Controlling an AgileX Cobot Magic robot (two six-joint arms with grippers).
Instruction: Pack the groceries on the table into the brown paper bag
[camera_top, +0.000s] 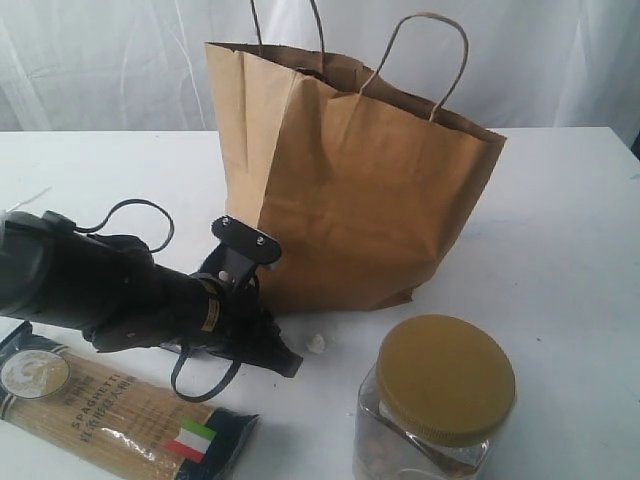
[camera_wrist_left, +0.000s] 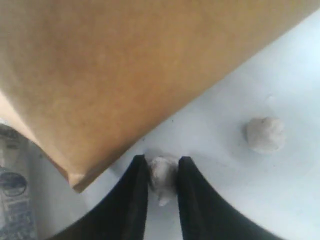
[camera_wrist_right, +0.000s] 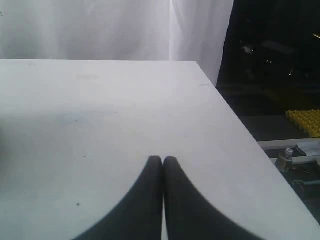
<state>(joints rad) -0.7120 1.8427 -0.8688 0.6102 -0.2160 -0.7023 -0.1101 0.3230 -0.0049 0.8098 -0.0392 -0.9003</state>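
Nearest, at the front left of the desk (camera_top: 560, 250): spaghetti pack (camera_top: 110, 410), lying flat, cut off by the picture's edge. "SPAGHETTI" printed along the clear wrap, with a smaller line under it too fine to read. Italian flag on the dark end, round pale emblem at the other end.

At the front right: clear jar (camera_top: 435, 410), upright, mustard lid (camera_top: 445, 378) screwed on, brownish contents inside.

Just behind the pack: left arm (camera_top: 100, 285), stretched low across the desk. Left pincer (camera_wrist_left: 162, 167) down at the desk surface, just in front of the bag's near bottom corner. Narrowed around a small white lump (camera_wrist_left: 161, 175), one black fingertip against each side of it. Second white lump (camera_wrist_left: 265, 134) lying apart on the desk, past the fingertips.

Behind these: brown paper bag (camera_top: 350, 200), standing upright near the middle of the desk, mouth open, twisted paper-cord handles (camera_top: 430, 60) sticking up. Plain creased kraft on the sides shown.

Farthest back: white curtain (camera_top: 120, 60).

Shown only by its own wrist camera: right pincer (camera_wrist_right: 162, 161), fingertips pressed together, gripping nothing, over bare desk near one of its corners.
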